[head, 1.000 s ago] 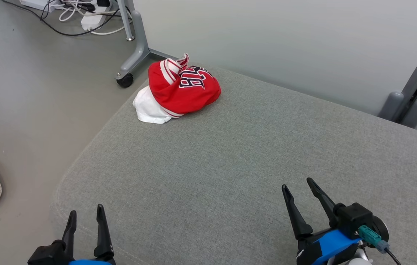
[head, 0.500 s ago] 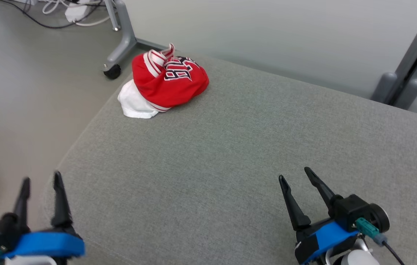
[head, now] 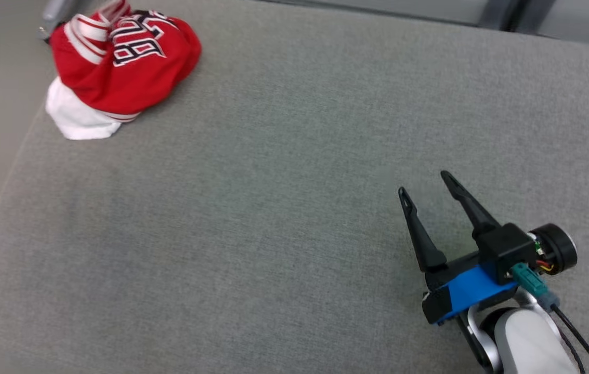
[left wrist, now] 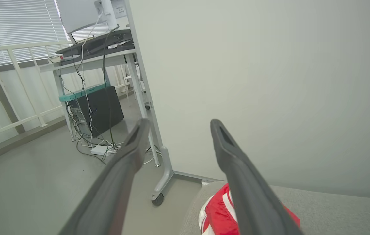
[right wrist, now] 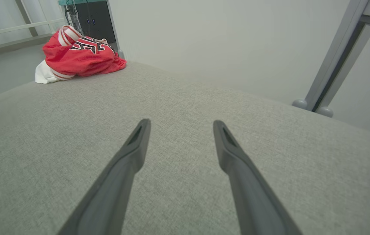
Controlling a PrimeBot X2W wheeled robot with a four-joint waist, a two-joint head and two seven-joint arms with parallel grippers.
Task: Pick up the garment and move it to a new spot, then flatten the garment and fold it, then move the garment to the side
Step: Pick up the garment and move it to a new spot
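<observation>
The garment (head: 122, 67) is a crumpled red jersey with white trim and dark lettering, over a white part. It lies bunched at the far left corner of the grey cushion (head: 273, 218). My right gripper (head: 424, 184) hovers over the cushion's near right area, far from the garment, open with nothing between its fingers. In the right wrist view the garment (right wrist: 80, 55) sits at the upper left, well beyond the open right gripper (right wrist: 181, 123). My left gripper (left wrist: 179, 122) is open and empty, raised in the air, with the garment (left wrist: 217, 212) low behind its right finger.
Off the cushion's far left corner stand a wheeled desk leg (left wrist: 157, 199), floor cables with a power strip (left wrist: 100, 149) and a black computer case (left wrist: 98, 112). A pale wall runs behind the cushion, and a grey post (right wrist: 335, 62) stands at its far right.
The head camera has tipped down and swung, so the whole picture shifted. My left gripper rose at the lower left and slid out of the head view. Both grippers stay open.
</observation>
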